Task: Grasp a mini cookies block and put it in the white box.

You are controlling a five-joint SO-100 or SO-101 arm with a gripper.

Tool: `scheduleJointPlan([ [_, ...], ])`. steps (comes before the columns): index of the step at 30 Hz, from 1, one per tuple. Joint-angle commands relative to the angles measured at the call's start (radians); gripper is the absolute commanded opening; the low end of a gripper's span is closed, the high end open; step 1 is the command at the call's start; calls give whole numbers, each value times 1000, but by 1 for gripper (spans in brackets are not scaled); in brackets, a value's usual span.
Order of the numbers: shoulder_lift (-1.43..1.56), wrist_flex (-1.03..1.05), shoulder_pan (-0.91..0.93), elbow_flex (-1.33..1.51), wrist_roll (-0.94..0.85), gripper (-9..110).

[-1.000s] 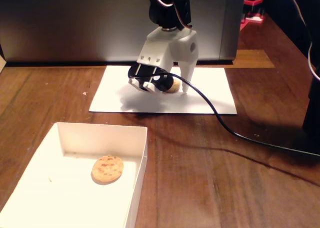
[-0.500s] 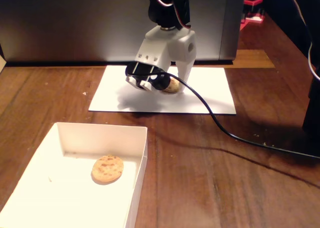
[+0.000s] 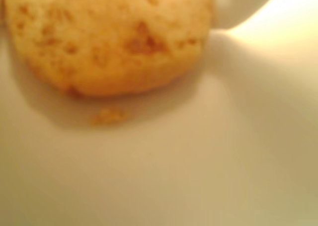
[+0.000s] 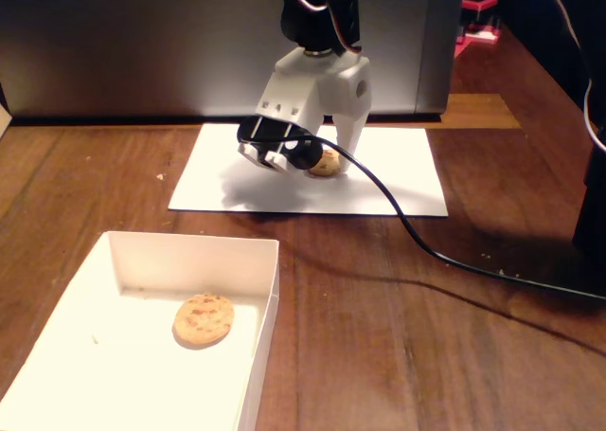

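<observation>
Hobby desk: wooden tabletop, cable

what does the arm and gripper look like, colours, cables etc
In the fixed view the gripper is white moulded plastic, with a blocky body that narrows into a pointed finger and a few small dark screw holes on one face. A black camera module is mounted beside it. The upper arm section is black. A black cable trails across the wooden table.

Blurred, cropped and half-hidden views

The round golden chip-studded cookie was blurred and cut off at the wrist view's top; the white plastic gripper partly hid it.
</observation>
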Motion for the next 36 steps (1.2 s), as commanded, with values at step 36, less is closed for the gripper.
scheduleJointPlan([
  [36, 626, 244, -204, -430, -328, 17],
])
